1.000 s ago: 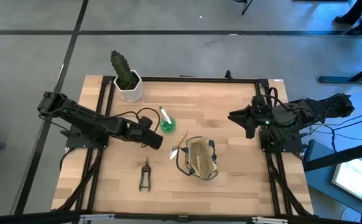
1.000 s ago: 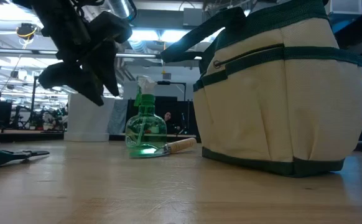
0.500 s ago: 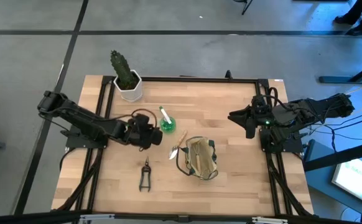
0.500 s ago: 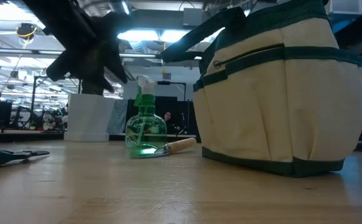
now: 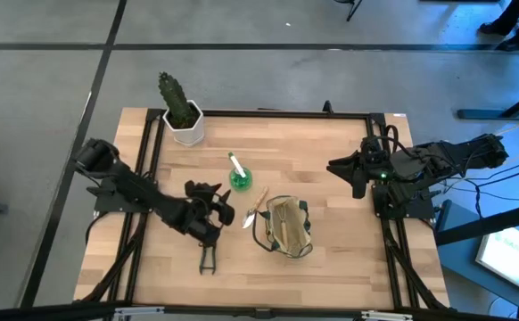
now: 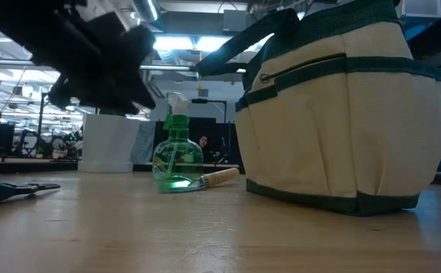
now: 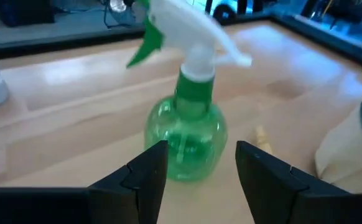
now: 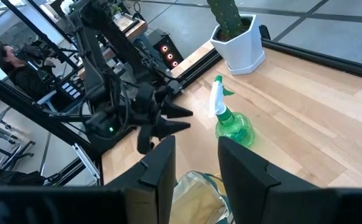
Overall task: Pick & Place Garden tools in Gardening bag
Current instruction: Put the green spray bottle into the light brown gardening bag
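Observation:
A green round spray bottle [image 7: 186,134] with a white nozzle stands upright on its base on the table [image 5: 331,143], also seen in the high view [image 5: 239,176]. My left gripper [image 7: 199,167] is open just short of the spray bottle, facing it, nothing between its fingers; from above my left gripper [image 5: 215,209] is on the near-left side of the bottle. A wooden-handled trowel [image 5: 255,207] lies flat between the bottle and the khaki gardening bag [image 5: 286,226]. Black pruning shears [image 5: 208,254] lie flat near the front. My right gripper [image 8: 196,163] hangs open, high at the table's right.
A cactus in a white pot [image 5: 184,120] stands at the far left of the table. The bag [image 6: 342,114] stands upright, its dark handles up. The black frame rails [image 5: 148,152] run along the table's left and right sides. Bare wood lies at the far middle.
My left gripper has stayed nearly in place. It has turned and tipped from pointing steeply down to nearly level, and now faces the spray bottle. Its finger gap looks unchanged. Bottle, trowel, shears and bag have stayed put.

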Robot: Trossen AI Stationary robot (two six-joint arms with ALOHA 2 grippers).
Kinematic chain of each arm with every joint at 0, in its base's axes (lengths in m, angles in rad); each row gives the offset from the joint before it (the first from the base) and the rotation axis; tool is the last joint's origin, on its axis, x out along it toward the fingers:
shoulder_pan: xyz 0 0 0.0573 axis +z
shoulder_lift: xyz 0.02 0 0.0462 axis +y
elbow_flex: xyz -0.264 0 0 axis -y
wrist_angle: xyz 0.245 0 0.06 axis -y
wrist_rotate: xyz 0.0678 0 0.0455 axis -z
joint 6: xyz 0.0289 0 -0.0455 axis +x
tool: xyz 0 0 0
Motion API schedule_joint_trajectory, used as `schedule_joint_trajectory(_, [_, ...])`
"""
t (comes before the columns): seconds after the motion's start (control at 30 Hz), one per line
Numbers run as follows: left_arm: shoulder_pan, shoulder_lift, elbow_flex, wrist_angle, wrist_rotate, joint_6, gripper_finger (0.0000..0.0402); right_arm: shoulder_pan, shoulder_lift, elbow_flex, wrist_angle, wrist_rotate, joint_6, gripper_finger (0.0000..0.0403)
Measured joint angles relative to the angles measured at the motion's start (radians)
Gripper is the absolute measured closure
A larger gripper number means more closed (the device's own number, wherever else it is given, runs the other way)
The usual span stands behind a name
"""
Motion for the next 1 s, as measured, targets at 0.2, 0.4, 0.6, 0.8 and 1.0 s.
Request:
schedule_joint_trajectory(0.2, [0.018, 0.062, 0.000, 0.005, 0.070, -0.006, 0.0217, 0.000, 0.000, 0.000, 0.000, 0.000, 0.000, 0.0279])
schedule_joint_trajectory(0.4, [0.024, 0.037, 0.021, 0.021, 0.265, -0.029, 0.0217, 0.000, 0.000, 0.000, 0.000, 0.000, 0.000, 0.0279])
schedule_joint_trajectory(0.6, [0.047, -0.085, 0.090, 0.023, 0.453, 0.189, 0.0217, 0.000, 0.000, 0.000, 0.000, 0.000, 0.000, 0.0279])
schedule_joint_trajectory(0.8, [0.086, -0.230, 0.154, 0.016, 0.451, 0.600, 0.0217, 0.000, 0.000, 0.000, 0.000, 0.000, 0.000, 0.0279])
schedule_joint_trajectory(1.0, [0.170, -0.313, 0.165, 0.011, 0.501, 1.174, 0.0217, 0.000, 0.000, 0.000, 0.003, 0.000, 0.000, 0.0279])
